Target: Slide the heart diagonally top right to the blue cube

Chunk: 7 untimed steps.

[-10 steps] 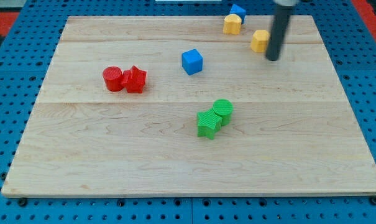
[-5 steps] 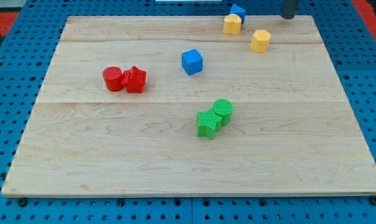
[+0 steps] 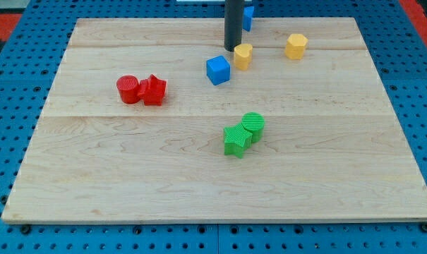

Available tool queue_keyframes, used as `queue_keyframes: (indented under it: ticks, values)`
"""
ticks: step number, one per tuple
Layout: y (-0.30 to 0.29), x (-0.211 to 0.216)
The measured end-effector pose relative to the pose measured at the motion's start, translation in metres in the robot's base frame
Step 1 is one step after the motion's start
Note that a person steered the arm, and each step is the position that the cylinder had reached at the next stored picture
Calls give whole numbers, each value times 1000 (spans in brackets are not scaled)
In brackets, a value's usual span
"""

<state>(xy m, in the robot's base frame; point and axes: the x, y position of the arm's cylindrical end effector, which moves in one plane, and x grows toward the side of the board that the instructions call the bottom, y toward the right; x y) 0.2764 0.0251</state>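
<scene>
The yellow heart (image 3: 243, 56) lies just to the upper right of the blue cube (image 3: 218, 70), with a small gap between them. My tip (image 3: 233, 48) stands at the heart's upper left edge, right above the blue cube, touching or nearly touching the heart. The dark rod rises from there out of the view's top.
A second yellow block (image 3: 296, 45) lies to the right of the heart. A small blue block (image 3: 249, 15) at the board's top edge is partly hidden by the rod. A red cylinder (image 3: 128, 89) and red star (image 3: 154, 90) touch at left. A green star (image 3: 236, 139) and green cylinder (image 3: 253, 125) touch at centre.
The tip swung from the right side up past the top edge and came down left of the heart. The heart slid down-left to the blue cube. The small blue block shifted left.
</scene>
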Motion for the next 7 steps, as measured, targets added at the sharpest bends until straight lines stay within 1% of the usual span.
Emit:
queue_keyframes:
  ticks: [1, 2, 3, 4, 5, 6, 7]
  values:
    - [-77, -2]
    - [-113, -49]
    - [-91, -83]
    - [-87, -85]
    - [-41, -82]
    - [23, -45]
    - [33, 7]
